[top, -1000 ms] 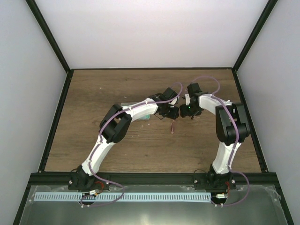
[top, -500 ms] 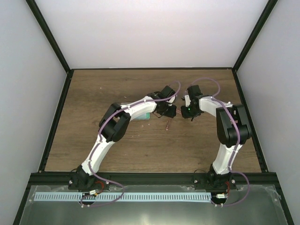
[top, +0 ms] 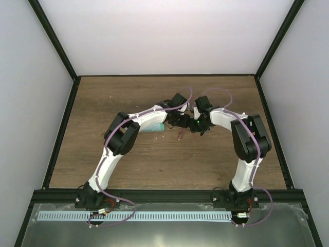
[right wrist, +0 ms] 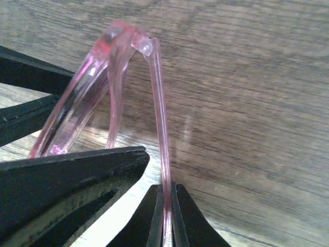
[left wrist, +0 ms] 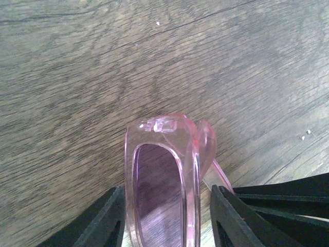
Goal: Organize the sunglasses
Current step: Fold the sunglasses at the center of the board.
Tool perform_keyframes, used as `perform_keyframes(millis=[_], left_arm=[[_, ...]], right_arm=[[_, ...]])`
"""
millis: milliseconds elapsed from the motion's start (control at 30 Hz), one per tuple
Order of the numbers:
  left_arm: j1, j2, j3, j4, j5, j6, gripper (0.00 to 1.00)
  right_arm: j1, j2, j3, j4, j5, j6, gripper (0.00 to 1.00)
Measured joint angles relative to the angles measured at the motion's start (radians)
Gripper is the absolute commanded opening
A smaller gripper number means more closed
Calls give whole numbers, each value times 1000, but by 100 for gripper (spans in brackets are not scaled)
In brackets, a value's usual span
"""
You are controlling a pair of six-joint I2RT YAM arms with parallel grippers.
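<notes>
One sunglasses [left wrist: 160, 195] temple inside right pincer [right wrist: 165, 206], front inside left pincer [left wrist: 167, 208].

Sunglasses [left wrist: 164, 180] hang between left gripper [left wrist: 168, 208] and right gripper [right wrist: 167, 203], above table [left wrist: 77, 62].

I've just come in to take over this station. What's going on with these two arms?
Both arms meet over the middle of the wooden table, sharing one pair of pink sunglasses. The left gripper is open around the front of the frame, with one finger on each side of a tinted lens. The right gripper is pinched shut on one thin temple arm, which is swung out from the frame. The glasses appear to be held just above the wood rather than resting on it.
</notes>
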Motion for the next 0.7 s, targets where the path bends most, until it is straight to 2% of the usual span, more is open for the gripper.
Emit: perform_keyframes(millis=[100,200,300,433,667,700], left_arm=[[3,-20,-36,29,0,-3,56],[4,-39,-69,52,-5,-5,67],[3,-62,-95,56,-27,0,77],[-4,-80,-111,45,-63,0,81],[-10,-124,-153,-11,-162,-22,83],[-8,-135,-163,-29,-185,-31,84]], right_arm=[[9,0,0,1,-5,24,11],[15,-4,0,2,-1,40,21],[23,-24,-15,-10,17,49,24],[29,-56,-19,-50,54,59,26],[36,-179,-19,-60,99,100,29],[36,-202,-20,-55,107,109,35]])
